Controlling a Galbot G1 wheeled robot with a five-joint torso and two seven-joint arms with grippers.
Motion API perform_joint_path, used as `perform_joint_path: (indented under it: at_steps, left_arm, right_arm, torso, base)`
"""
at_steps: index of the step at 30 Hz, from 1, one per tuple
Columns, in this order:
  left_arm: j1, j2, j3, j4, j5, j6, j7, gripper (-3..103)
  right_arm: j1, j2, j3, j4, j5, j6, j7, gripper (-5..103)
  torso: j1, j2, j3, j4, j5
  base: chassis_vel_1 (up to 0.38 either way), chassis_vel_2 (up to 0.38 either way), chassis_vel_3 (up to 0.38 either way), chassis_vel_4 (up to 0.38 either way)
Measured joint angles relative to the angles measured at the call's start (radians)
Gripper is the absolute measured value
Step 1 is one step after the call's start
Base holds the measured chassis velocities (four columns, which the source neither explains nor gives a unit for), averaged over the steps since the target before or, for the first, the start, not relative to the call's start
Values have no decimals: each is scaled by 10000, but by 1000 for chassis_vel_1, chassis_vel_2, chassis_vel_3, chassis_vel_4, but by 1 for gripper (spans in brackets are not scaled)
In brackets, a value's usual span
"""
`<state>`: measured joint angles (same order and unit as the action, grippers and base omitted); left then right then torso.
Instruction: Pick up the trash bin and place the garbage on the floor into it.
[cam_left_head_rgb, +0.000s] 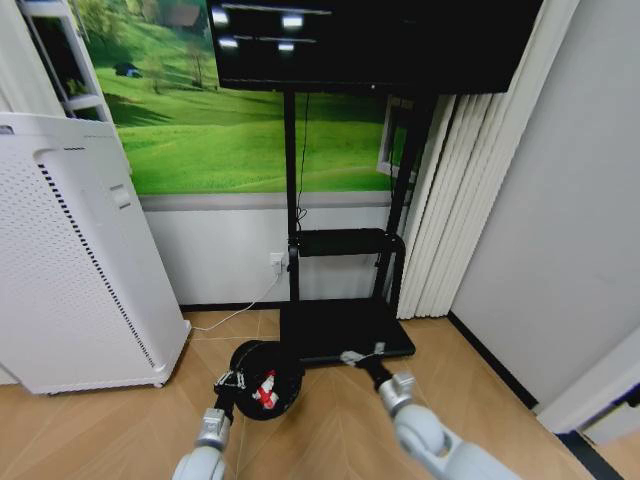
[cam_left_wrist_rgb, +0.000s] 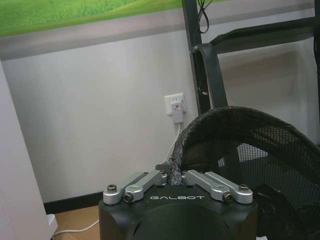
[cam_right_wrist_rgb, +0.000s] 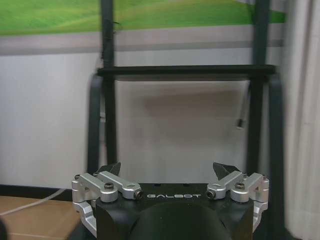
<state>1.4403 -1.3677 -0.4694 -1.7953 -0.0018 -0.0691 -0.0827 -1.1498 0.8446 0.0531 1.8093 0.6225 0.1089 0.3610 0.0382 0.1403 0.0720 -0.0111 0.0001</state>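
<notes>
Two grippers are out in front of you in the lower middle of the head view. Your left gripper (cam_left_head_rgb: 232, 381) is clamped on the rim of the trash bin (cam_left_head_rgb: 285, 385), a small round black basket sitting low, left of centre, above the wooden floor (cam_left_head_rgb: 330, 420). Your left wrist view adds what the head view cannot: the bin (cam_left_wrist_rgb: 260, 145) is black mesh, and the gripper (cam_left_wrist_rgb: 174, 174) has its fingers pinched together on the rim's edge. One red-and-white piece of garbage (cam_left_head_rgb: 266, 390) lies inside the bin in the head view. Your right gripper (cam_left_head_rgb: 362, 357) hangs free at centre, over the black base of the TV stand (cam_left_head_rgb: 345, 330). Your right wrist view shows that gripper (cam_right_wrist_rgb: 170, 171) spread wide with nothing between the fingers, facing the stand's frame (cam_right_wrist_rgb: 185, 72) and the white wall. One white perforated appliance (cam_left_head_rgb: 70, 270) fills the left of the head view.
</notes>
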Motion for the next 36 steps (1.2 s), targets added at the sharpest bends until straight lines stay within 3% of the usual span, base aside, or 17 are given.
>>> perform_joint_path:
  at_steps: [9,13,20,22,24,25,36]
  left_arm:
    - [318,-40,-503,-567,-64,-97,0,4]
    - [457,-54,-710,-828,-112,-86,1,4]
    - [703,-78,-1004,-1204,-129,-79,2,4]
    - [804,-85,-1139,-1384,-130,-78,8,4]
    - [825,-93,-1173,-1418,-130,-78,9,4]
    - [881,-104,-1246,-1493,-132,-78,11,4]
    - [1015,-80,-1477,-1638,-193,-110,24,4]
  right_arm:
    - [-1998,98,3201,95,-85,-1624,76,100]
    - [-2601,253,4231,246,-67,-1833,-314,100]
    - [-3421,469,5291,570,-65,-1774,-1012,100]
    - [-3862,507,5806,685,-103,-1355,-2027,100]
    - [-3948,507,5910,692,-127,-1208,-2338,100]
    - [-4092,501,6111,693,-193,-892,-2958,100]
    - [-4010,498,6106,618,-137,-519,-3299,100]
  torso:
    - [0,-1,0,-2,-1]
    - [-1,0,0,-2,0]
    - [0,0,0,0,-1]
    - [0,1,0,-3,0]
    - [0,0,0,-2,-1]
    - [0,0,1,-3,0]
    - [2,0,1,0,-1]
  base:
    - [0,0,0,0]
    - [0,0,0,0]
    - [0,0,0,0]
    - [0,0,0,0]
    - [0,0,0,0]
    - [0,0,0,0]
    - [0,0,0,0]
